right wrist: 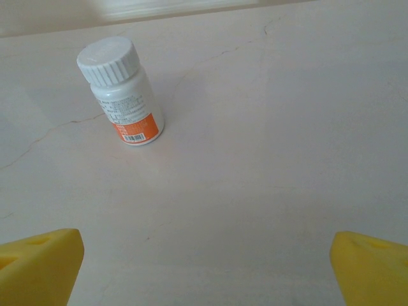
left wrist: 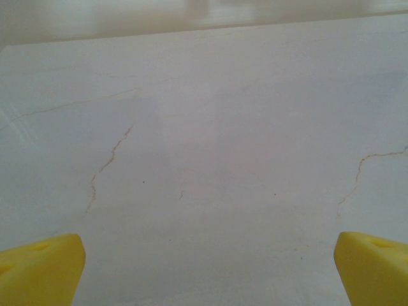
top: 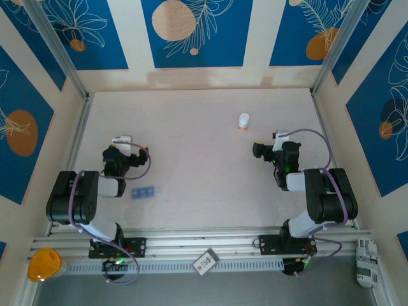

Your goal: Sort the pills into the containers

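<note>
The containers, a small translucent blue strip of compartments, lie flat on the pale table just right of my left arm. A white bottle with an orange label and white cap stands a little right of centre. In the right wrist view the bottle stands ahead and to the left, well clear of the fingers. My left gripper is open over bare table, above the containers in the top view. Its yellow fingertips stand wide apart with nothing between them. My right gripper is open and empty too. The pills are out of view.
Walls with blue panels enclose the table on three sides. Along the near metal rail lie a yellow-orange object, a small white card and a white patterned item.
</note>
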